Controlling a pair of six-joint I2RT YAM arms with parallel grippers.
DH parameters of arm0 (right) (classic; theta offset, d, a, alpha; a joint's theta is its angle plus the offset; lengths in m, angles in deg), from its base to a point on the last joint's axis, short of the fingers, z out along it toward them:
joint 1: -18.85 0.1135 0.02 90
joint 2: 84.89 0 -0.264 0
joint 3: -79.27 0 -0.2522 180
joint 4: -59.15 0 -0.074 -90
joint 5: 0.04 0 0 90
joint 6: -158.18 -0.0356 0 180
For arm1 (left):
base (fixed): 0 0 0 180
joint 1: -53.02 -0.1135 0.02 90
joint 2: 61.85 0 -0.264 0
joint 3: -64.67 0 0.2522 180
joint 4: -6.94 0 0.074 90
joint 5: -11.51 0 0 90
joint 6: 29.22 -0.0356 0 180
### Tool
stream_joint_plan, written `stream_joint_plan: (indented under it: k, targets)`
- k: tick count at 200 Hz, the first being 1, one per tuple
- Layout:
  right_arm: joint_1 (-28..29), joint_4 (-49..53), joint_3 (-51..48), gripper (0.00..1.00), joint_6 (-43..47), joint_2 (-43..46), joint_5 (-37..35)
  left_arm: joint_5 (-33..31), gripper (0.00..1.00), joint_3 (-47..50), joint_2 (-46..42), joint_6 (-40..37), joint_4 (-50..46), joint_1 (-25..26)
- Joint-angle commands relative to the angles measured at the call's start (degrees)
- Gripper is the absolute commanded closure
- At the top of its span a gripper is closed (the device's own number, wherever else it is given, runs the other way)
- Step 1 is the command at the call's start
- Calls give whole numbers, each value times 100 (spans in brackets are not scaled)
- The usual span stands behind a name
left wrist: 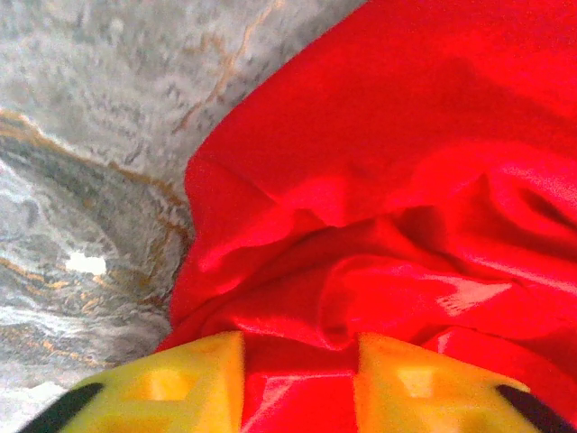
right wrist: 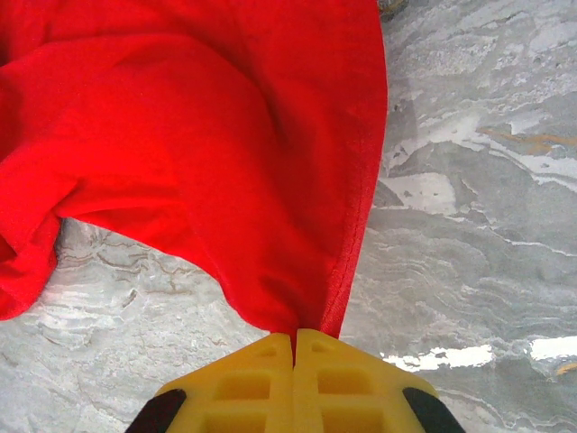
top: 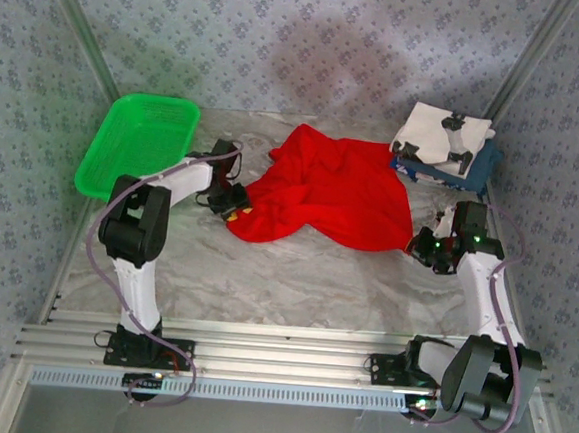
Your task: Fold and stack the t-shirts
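1. Your right claw is clenched tight on the red t-shirt. It pinches the hem at the shirt's near right corner.
2. Your left claw is at the left edge of the red t-shirt. Its yellow fingers stand apart, with red cloth bunched between them. You cannot tell if they are squeezing the cloth.
3. You have one claw at each end of the red t-shirt. I think that is so you can pull it out flat, because a flat shirt is easier to fold.
4. The red t-shirt is crumpled and lumpy between the two claws. It needs smoothing before any fold.
5. Behind the red t-shirt, on its right, the white t-shirt lies folded on top of the navy t-shirt. That pile sits just beside the red shirt's far right corner. It looks like the stack, so the red one likely goes on top.
6. To the left of the red t-shirt is the green basket, near your left claw. Watch that side, as there is little room.
7. In front of the red t-shirt the tabletop is bare. That is your best room for spreading the cloth.
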Motion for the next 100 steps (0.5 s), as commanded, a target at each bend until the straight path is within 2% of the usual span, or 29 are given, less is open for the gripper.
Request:
stream_joint_plan:
  k: [1, 15, 25, 74, 100]
  targets:
    - [38, 43, -65, 100, 107, 64, 37, -108, 78, -198, 83, -325, -475, 18]
    - [37, 54, -37, 100, 105, 45, 32, -234, 90, -196, -88, -391, -603, 9]
    - [37, 72, -1, 100, 121, 44, 33, -349, 93, -172, -329, -447, -677, -4]
    - [2, 174, 51, 100, 118, 46, -2, -742, 97, 407, -1727, -715, -1026, -40]
    - [-66, 284, 143, 100, 47, -10, -334, -588, 97, 1023, -2578, -748, -779, -45]
